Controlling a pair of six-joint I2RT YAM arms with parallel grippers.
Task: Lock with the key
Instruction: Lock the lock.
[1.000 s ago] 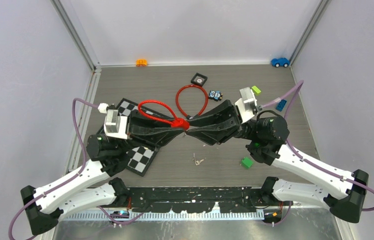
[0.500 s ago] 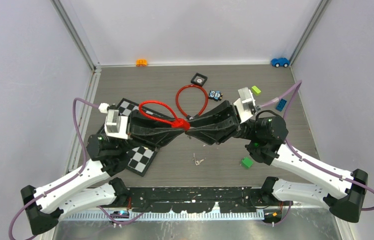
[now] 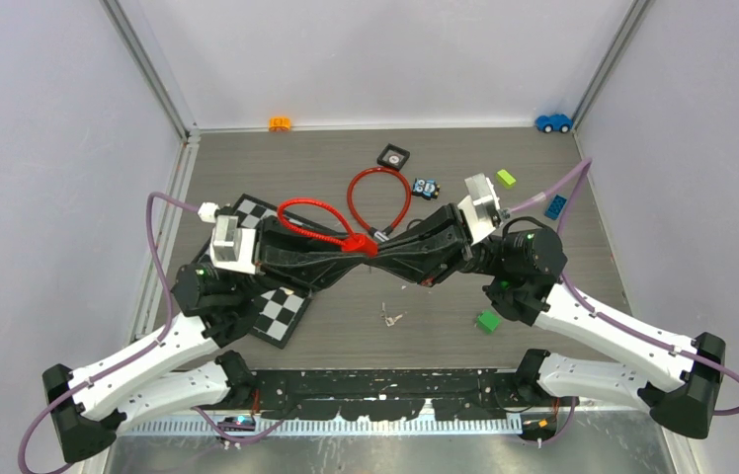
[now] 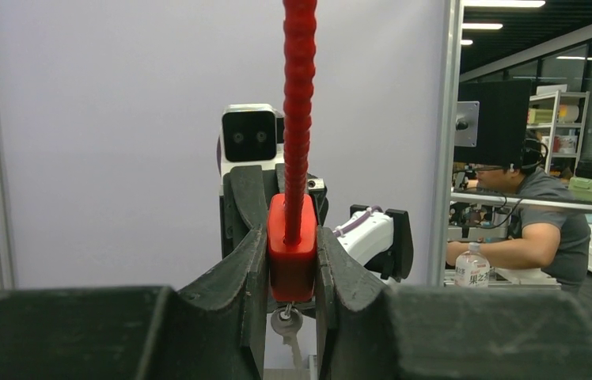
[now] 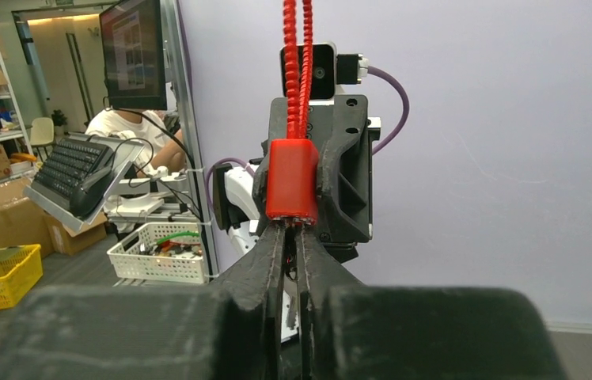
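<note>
Lock (image 4: 290,261) between left tool (image 3: 350,250) and right tool (image 3: 382,243), mid-table.

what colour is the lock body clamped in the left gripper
Red; the lock body shows best in the left wrist view.

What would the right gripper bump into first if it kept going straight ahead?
The right gripper would meet the red lock first, right at its fingertips; whether they already touch is unclear. Behind it the left gripper clamps that same lock.
</note>
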